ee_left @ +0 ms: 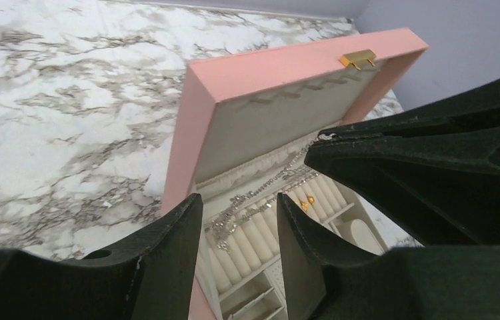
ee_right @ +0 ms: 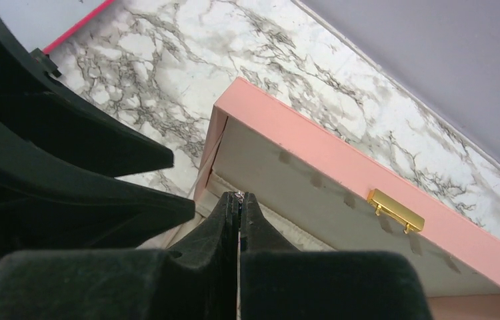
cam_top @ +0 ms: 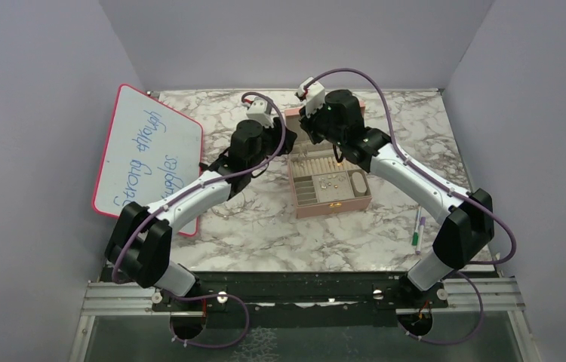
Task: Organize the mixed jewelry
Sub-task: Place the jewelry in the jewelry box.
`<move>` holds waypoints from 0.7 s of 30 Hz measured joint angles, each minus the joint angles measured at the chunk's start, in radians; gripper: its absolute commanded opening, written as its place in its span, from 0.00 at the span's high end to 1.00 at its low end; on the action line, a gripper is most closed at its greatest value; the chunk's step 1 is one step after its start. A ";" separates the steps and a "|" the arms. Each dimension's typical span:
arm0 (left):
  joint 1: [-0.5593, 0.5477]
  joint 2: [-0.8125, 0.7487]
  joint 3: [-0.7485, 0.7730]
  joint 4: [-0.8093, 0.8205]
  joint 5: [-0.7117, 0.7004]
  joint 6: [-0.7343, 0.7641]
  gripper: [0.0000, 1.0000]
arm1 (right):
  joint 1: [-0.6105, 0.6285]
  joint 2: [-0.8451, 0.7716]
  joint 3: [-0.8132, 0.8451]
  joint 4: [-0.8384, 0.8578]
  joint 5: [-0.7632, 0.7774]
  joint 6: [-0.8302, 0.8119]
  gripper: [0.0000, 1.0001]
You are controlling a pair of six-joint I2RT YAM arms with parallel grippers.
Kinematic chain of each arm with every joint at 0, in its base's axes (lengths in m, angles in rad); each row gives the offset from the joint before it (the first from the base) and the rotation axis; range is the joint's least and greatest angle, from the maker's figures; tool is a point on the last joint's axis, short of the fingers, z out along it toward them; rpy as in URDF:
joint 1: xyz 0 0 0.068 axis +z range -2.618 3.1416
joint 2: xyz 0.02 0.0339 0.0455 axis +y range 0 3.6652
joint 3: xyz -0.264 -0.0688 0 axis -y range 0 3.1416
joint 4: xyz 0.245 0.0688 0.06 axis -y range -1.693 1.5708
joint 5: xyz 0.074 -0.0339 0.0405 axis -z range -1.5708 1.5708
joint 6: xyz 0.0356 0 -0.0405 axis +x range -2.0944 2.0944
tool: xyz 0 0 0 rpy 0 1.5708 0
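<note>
A pink jewelry box [cam_top: 333, 210] sits open mid-table, its lid [ee_left: 267, 70] standing up at the back. My right gripper [ee_right: 239, 196] is shut on one end of a thin silver chain [ee_left: 261, 193]. The chain hangs from those tips [ee_left: 315, 148] and drapes across the cream ring rolls inside the box. My left gripper [ee_left: 239, 217] hovers over the box's left side, open with nothing between its fingers, and the chain's lower end lies below them. Two gold earrings [ee_left: 307, 200] sit in the rolls. Small pieces [cam_top: 330, 182] rest in a middle compartment.
A red-framed whiteboard [cam_top: 148, 154] leans at the left. A green-and-white pen [cam_top: 418, 230] lies right of the box. The lid's gold clasp [ee_right: 395, 211] faces up. Purple walls enclose the marble table [cam_top: 265, 234] on three sides.
</note>
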 measured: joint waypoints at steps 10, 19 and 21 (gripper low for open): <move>0.007 0.148 0.048 0.079 0.220 0.124 0.66 | -0.032 -0.006 0.000 0.004 -0.062 0.021 0.97; 0.007 0.180 0.070 0.124 0.191 0.160 0.77 | -0.057 -0.026 0.000 0.011 -0.110 0.046 0.98; 0.008 0.181 0.075 0.131 0.187 0.161 0.75 | -0.059 -0.027 0.000 0.012 -0.114 0.048 0.98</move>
